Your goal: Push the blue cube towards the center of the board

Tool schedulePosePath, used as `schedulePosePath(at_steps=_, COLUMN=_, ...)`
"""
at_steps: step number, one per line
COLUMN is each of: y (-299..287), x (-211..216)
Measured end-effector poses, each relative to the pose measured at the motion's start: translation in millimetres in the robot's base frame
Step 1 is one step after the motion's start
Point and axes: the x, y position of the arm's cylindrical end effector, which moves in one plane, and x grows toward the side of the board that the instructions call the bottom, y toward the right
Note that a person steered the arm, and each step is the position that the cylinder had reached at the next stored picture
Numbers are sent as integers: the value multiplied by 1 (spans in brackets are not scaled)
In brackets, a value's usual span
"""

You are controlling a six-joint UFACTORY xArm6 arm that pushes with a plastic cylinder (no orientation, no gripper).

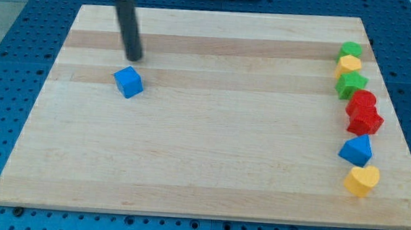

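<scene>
Wooden board: blue cube lying flat, just below my tip.

A cube lies in the board's upper left part, with my tip just above it, apart. Well away, along the view's right edge, seven blocks run top to bottom in a close column, most touching.

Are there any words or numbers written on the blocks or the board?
None. No words, numbers or signs show on the blue cube, on the other blocks at the view's right, on the board, or on the rod with my tip just above the cube.
</scene>
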Motion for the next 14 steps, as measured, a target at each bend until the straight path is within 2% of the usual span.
schedulePosePath(at_steps=1, y=-58, x=31)
schedulePosePath(at_steps=2, y=-64, x=111)
schedulePosePath(at_steps=3, y=-14, x=120)
schedulePosePath(at_steps=6, y=154, x=2)
schedulePosePath(at_steps=7, y=168, x=5)
schedulePosePath(at_steps=8, y=146, x=105)
schedulePosePath(at_steps=9, y=87, x=177)
schedulePosePath(at_steps=10, y=45, x=172)
schedulePosePath(at_steps=11, y=7, x=124)
schedulePosePath(at_steps=12, y=-17, x=50)
schedulePosePath(at_steps=13, y=-17, x=49)
schedulePosePath(at_steps=14, y=39, x=29)
